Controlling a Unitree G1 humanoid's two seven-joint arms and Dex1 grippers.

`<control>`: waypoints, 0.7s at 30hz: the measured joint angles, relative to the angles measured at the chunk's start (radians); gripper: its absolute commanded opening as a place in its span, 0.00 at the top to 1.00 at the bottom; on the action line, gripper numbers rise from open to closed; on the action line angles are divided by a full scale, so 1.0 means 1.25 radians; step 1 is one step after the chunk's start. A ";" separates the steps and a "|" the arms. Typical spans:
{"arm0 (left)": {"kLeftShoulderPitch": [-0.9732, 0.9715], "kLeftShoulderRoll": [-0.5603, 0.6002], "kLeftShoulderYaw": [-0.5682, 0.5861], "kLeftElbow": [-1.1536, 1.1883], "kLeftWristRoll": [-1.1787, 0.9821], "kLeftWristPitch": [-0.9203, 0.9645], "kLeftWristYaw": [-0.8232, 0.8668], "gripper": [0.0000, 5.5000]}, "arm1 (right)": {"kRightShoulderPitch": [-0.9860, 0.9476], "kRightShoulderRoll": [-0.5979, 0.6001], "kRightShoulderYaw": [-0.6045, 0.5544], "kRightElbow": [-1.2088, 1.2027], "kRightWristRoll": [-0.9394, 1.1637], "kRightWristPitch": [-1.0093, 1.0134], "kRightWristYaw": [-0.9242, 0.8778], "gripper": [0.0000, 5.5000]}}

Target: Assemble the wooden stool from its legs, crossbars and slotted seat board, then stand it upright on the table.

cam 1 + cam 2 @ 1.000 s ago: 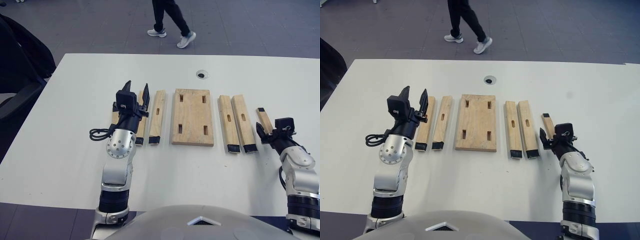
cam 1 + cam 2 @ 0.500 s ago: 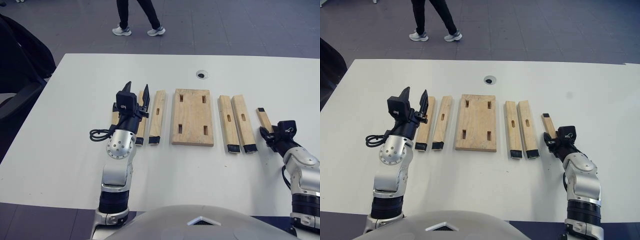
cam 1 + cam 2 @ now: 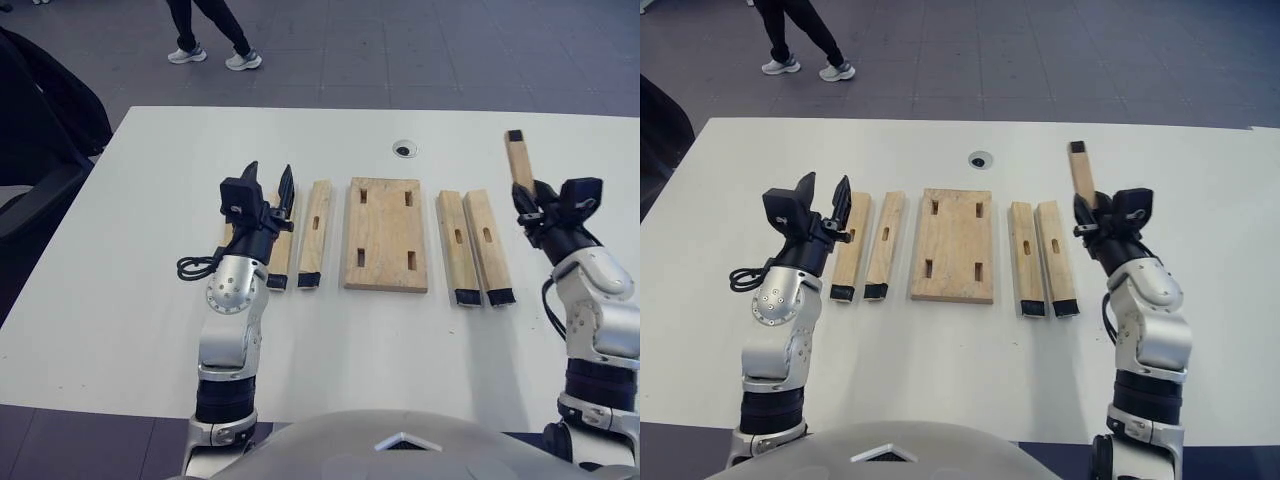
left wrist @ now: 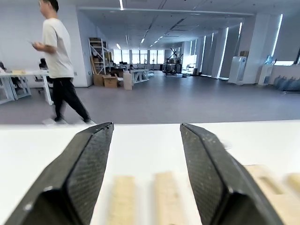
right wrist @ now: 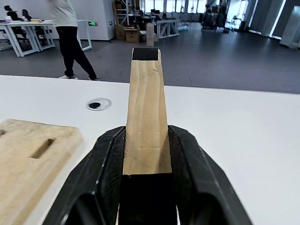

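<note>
Right gripper (image 5: pixel 146 136): clamped on thin wooden stick with black tip (image 5: pixel 145 93), held up.
Left gripper (image 4: pixel 146 126): fingers apart, near pale slotted wooden bar (image 3: pixel 316 232).

You have one slotted seat board (image 3: pixel 385 235), four slots in it. Four legs (image 3: pixel 314 248), two each side of board. One narrow crossbar (image 3: pixel 517 165), black-tipped. One further strip (image 4: pixel 123 201) far left, half hidden, kind unclear.

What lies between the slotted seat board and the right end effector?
Two slotted legs lie side by side, in both eye views, between the seat board and the right end effector, which holds a crossbar.
</note>
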 measured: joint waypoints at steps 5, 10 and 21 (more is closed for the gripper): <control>-0.081 -0.037 0.077 -0.027 -0.411 0.270 -0.062 0.52 | -0.043 0.000 0.173 0.010 -0.117 -0.207 0.061 0.76; -0.134 -0.023 0.115 -0.009 -0.609 0.390 -0.066 0.36 | -0.088 0.004 0.219 0.045 -0.124 -0.276 0.107 0.76; -0.164 -0.071 0.132 0.100 -0.758 0.440 0.021 0.36 | -0.088 0.007 0.282 0.063 -0.171 -0.411 0.130 0.76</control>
